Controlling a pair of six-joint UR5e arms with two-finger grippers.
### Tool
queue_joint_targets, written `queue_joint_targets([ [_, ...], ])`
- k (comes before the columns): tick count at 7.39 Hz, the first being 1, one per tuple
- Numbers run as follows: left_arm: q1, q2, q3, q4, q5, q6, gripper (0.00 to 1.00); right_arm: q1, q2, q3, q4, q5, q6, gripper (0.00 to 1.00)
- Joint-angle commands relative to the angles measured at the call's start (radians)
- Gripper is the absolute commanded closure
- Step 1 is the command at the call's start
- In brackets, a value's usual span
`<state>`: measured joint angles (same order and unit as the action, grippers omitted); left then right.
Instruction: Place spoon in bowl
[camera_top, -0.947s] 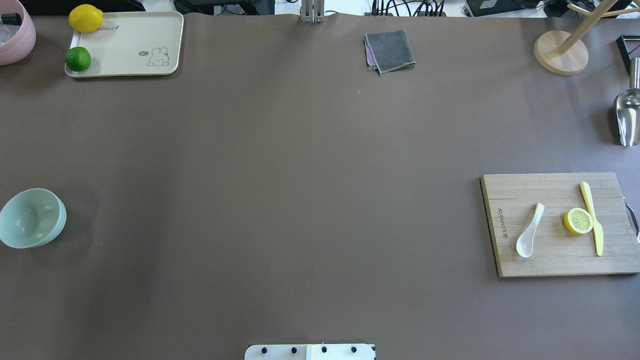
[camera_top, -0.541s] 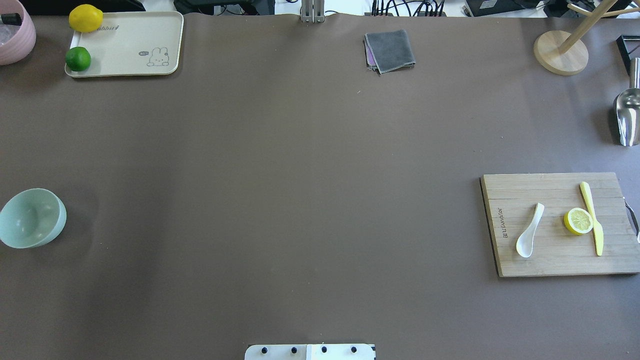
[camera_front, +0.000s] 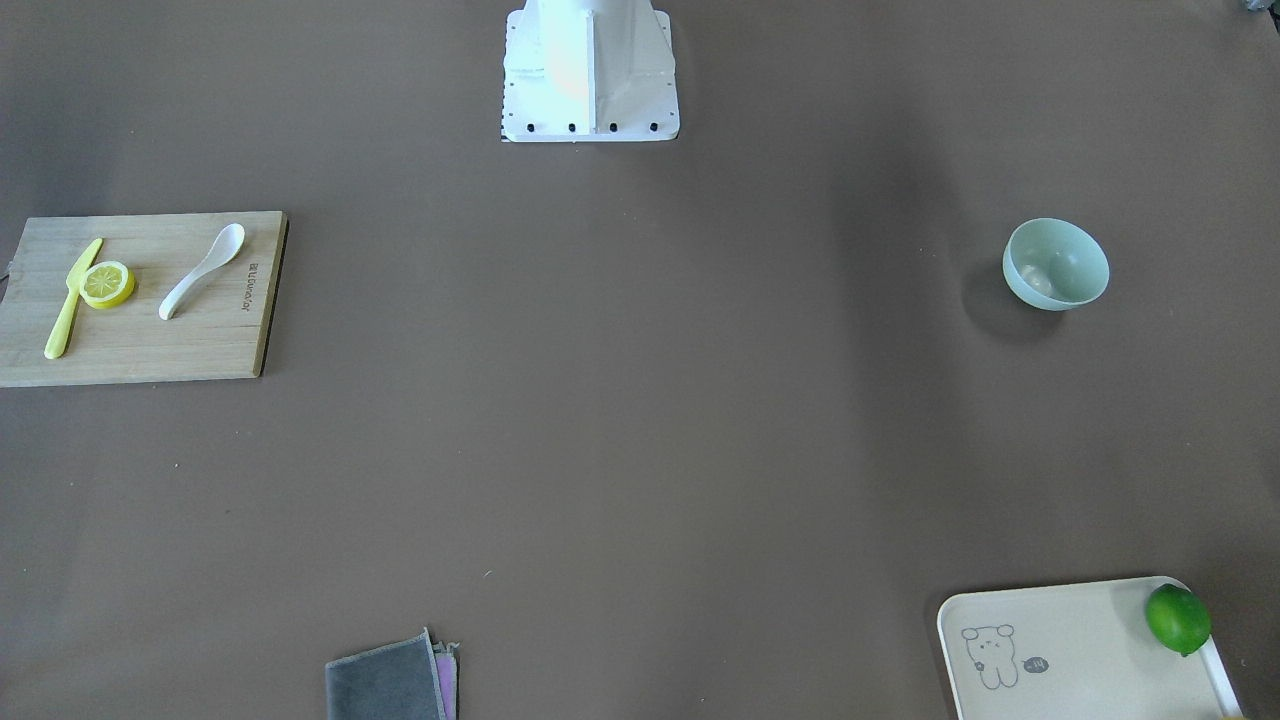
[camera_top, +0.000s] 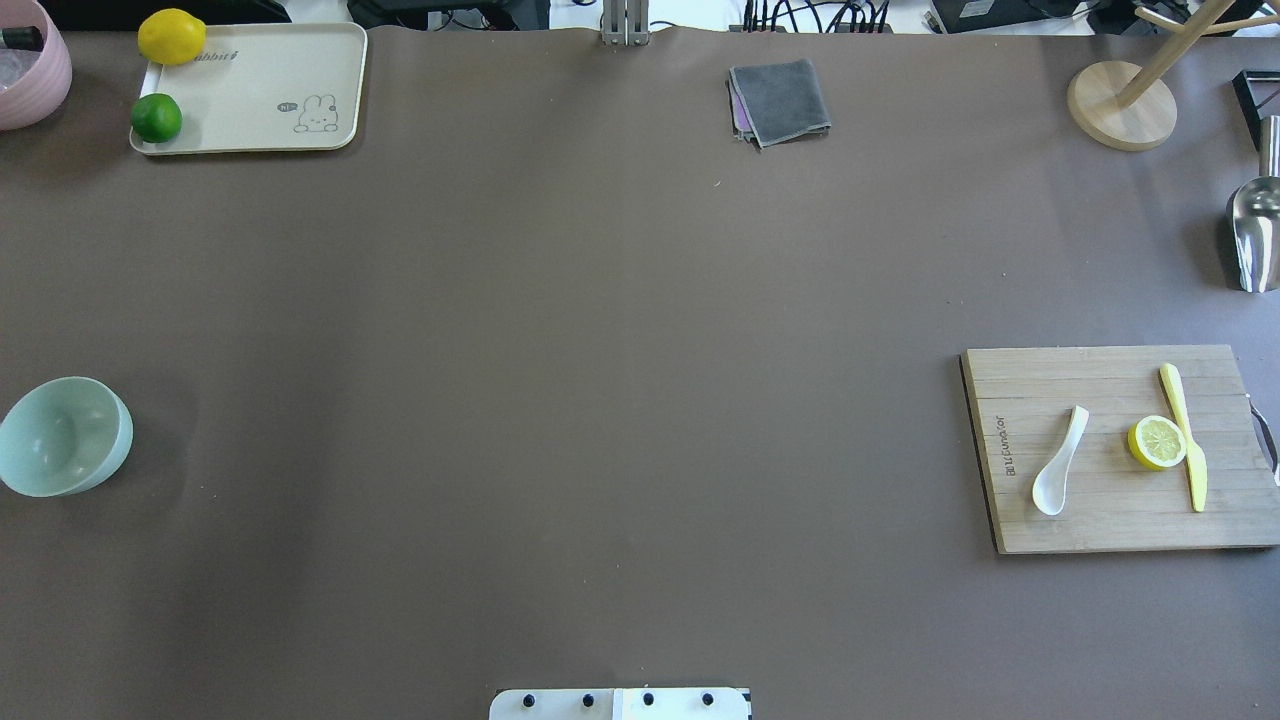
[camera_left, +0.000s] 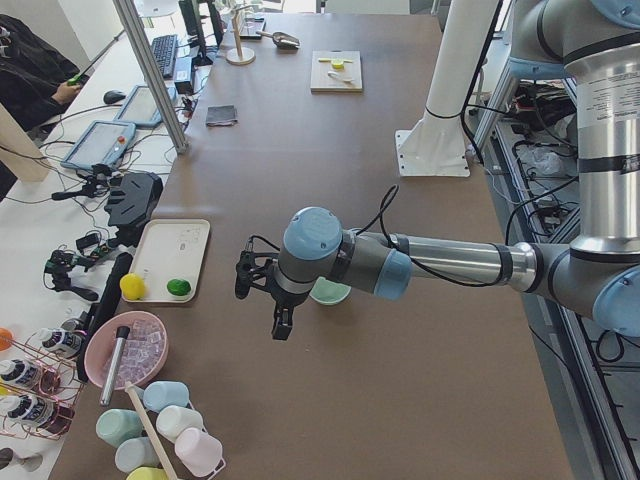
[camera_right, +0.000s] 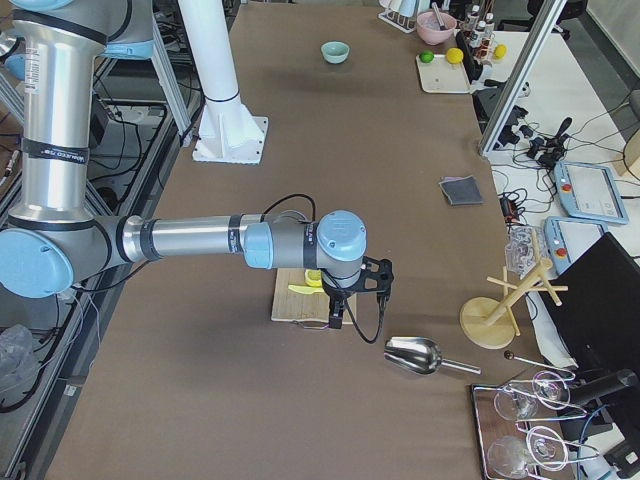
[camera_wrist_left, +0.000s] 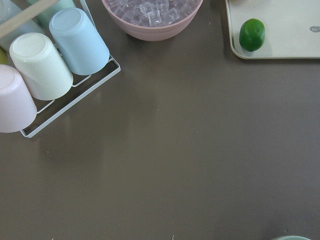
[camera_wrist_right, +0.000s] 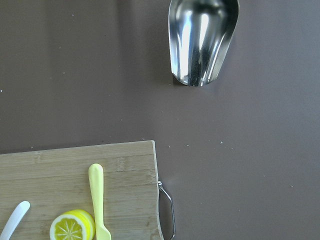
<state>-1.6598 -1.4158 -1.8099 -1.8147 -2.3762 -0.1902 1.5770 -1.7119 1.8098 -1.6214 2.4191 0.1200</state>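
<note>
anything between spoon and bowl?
Only the board that the spoon lies on, then bare table all the way to the bowl. The overhead view shows it; the front-facing view agrees.

Spoon (camera_top: 1062, 455) lies on cutting board (camera_top: 1100, 520), robot's right side; lemon half (camera_top: 1157, 442) and knife (camera_top: 1186, 440) beside it. Bowl (camera_top: 62, 436) well apart, robot's left. Tray (camera_top: 250, 100) beyond bowl, lime (camera_top: 156, 118) on it.
</note>
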Motion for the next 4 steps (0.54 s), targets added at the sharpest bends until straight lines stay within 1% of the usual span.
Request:
queue_joint_targets([
  [1,0.002,-0.002,-0.002,-0.002,-0.006,0.000,0.02,0.000,0.002,0.000,0.002,0.006,0.001,0.00],
  [2,0.032,-0.002,-0.002,-0.008,-0.008,0.002,0.02,0.000,0.014,0.008,0.005,0.009,0.001,0.00],
  [3,0.052,0.000,-0.003,-0.040,-0.008,0.003,0.02,0.000,0.040,0.009,0.003,0.000,-0.002,0.00],
  [4,0.084,0.000,-0.002,-0.049,-0.030,0.002,0.02,-0.026,0.066,0.005,0.002,-0.021,-0.002,0.00],
])
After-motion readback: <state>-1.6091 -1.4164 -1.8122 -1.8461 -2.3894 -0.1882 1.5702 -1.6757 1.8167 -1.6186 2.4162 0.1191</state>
